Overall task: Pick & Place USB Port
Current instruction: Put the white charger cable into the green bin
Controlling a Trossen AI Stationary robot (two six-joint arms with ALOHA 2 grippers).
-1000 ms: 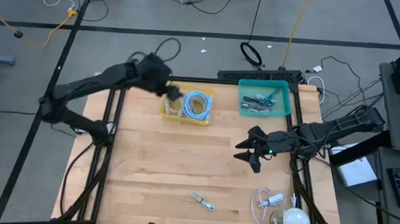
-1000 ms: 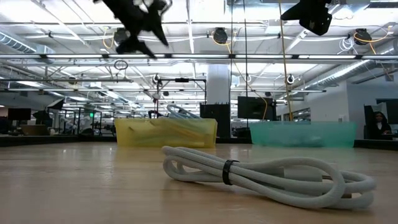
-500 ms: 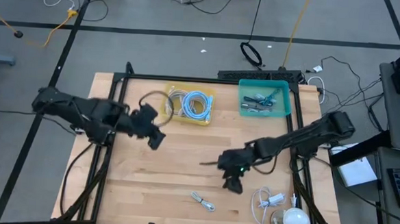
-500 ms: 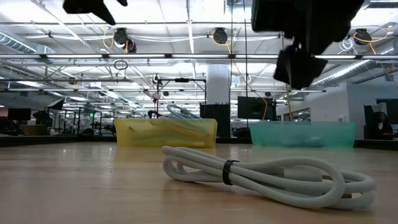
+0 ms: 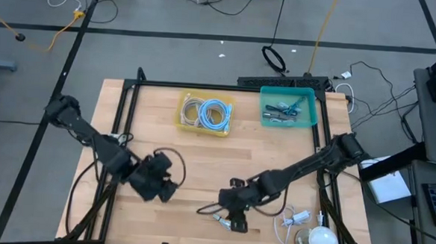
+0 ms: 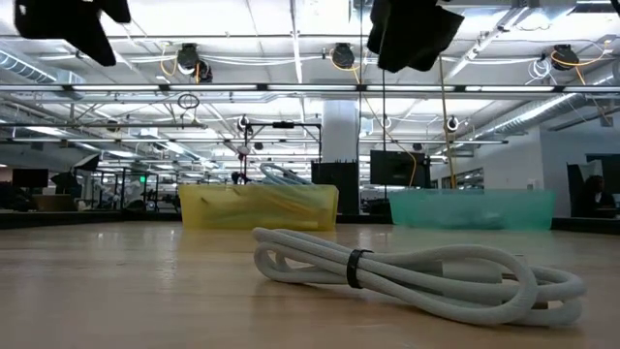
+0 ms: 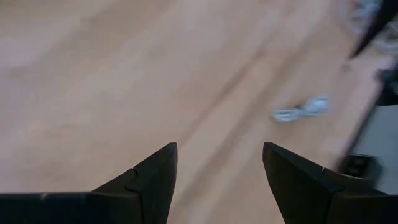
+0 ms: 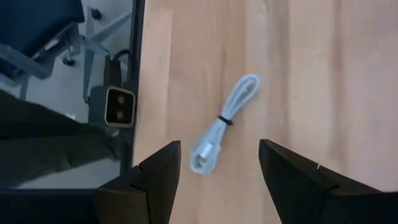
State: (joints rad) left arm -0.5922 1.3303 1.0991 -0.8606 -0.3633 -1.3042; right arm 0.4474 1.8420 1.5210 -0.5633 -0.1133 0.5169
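Seen from above, the right gripper (image 5: 232, 212) is hovering with fingers spread apart over a small bundled USB cable (image 5: 222, 220) lying near the front edge of the wooden table (image 5: 201, 162). The left gripper (image 5: 155, 184), also spread apart and holding nothing, is hanging over the front left. A yellow bin (image 5: 204, 114) and a teal bin (image 5: 287, 107) are sitting along the far edge.

Two matte-black, slender jointed robot arms, the left arm (image 5: 90, 138) trailing a looped black cable (image 5: 167, 160) beside its wrist, each ending in two dark wedge-shaped fingers (image 8: 152, 180).
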